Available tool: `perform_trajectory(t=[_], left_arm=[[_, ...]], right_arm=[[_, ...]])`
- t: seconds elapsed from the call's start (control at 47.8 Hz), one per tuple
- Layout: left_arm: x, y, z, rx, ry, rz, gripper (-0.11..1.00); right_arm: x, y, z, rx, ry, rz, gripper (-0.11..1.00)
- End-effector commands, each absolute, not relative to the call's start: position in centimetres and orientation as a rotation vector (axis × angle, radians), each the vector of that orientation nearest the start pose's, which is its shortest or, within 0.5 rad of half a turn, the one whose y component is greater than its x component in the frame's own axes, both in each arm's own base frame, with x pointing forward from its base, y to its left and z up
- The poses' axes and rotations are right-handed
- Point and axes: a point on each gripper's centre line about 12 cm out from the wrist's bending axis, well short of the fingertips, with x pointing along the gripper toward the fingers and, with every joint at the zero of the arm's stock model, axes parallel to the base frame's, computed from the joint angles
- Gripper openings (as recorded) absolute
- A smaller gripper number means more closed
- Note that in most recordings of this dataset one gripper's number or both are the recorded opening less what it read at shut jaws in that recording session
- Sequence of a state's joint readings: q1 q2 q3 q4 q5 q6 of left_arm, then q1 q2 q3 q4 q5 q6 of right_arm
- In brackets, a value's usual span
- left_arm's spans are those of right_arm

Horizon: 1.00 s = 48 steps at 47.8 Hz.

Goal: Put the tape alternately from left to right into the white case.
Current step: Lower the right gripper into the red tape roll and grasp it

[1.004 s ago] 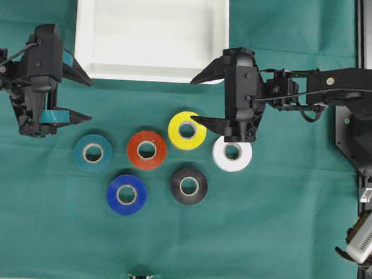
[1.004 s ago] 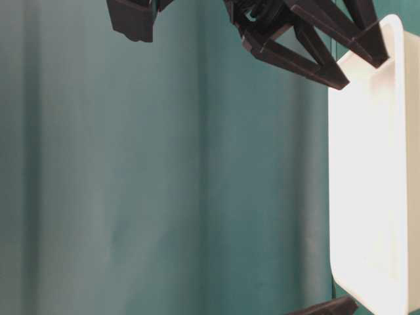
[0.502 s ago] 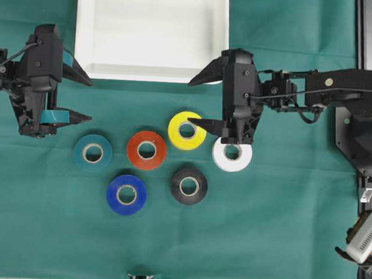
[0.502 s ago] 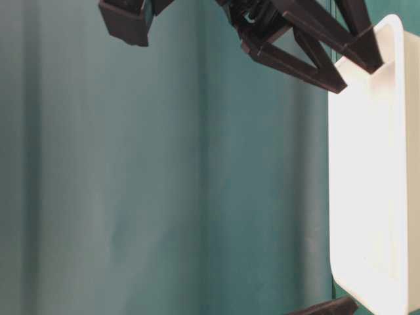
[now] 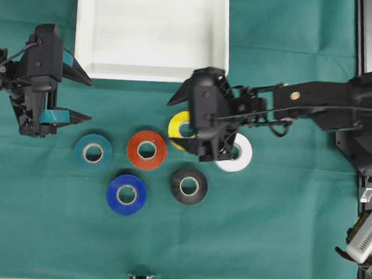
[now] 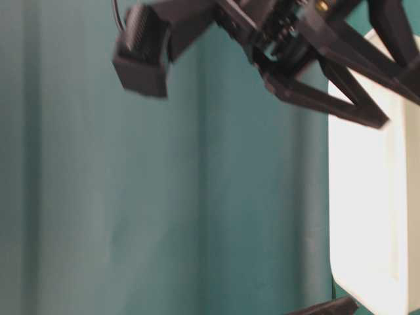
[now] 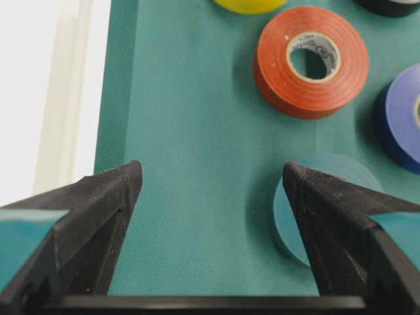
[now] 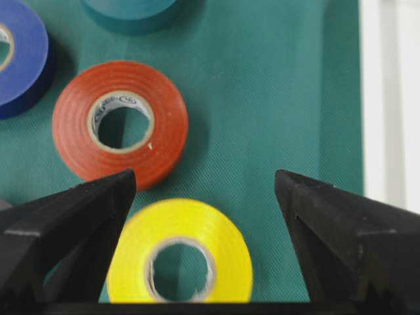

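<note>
None of the six rolls is in the case (image 5: 153, 30) at 12 o'clock yet. The blue roll (image 5: 126, 194) and black roll (image 5: 189, 185) lie nearest on the bench, with the teal (image 5: 93, 152), red (image 5: 147, 150), yellow (image 5: 177, 124) and white (image 5: 240, 154) rolls beyond them. The right tool (image 8: 205, 246) hangs wide open and empty over the yellow roll. The left tool (image 7: 209, 200), at 9 o'clock, is also wide open and empty.

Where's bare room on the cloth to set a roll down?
Free: the green cloth below the black roll and blue roll, and the white case floor. Crowded: mid-table, six rolls clustered, with the right tool over the yellow roll.
</note>
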State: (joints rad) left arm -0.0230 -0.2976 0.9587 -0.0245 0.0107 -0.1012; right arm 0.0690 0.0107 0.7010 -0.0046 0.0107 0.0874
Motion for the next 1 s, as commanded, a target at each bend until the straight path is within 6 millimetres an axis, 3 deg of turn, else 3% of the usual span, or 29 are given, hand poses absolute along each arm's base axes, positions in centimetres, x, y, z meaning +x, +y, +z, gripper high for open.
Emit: perform_trajectory(t=[0.0, 0.523, 0.983], left_arm=[[30.4, -0.8, 18.3, -0.115, 0.642, 0.015, 0.92], [30.4, -0.7, 18.3, -0.115, 0.64, 0.017, 0.92], [30.4, -0.8, 18.2, -0.116, 0.643, 0.016, 0.92]], right_arm=[[39.0, 2.9, 16.2, 0.055, 0.711, 0.04, 0.78], [41.2, 3.0, 15.2, 0.055, 0.738, 0.038, 0.78], [42.8, 3.1, 12.9, 0.105, 0.813, 0.011, 0.78]])
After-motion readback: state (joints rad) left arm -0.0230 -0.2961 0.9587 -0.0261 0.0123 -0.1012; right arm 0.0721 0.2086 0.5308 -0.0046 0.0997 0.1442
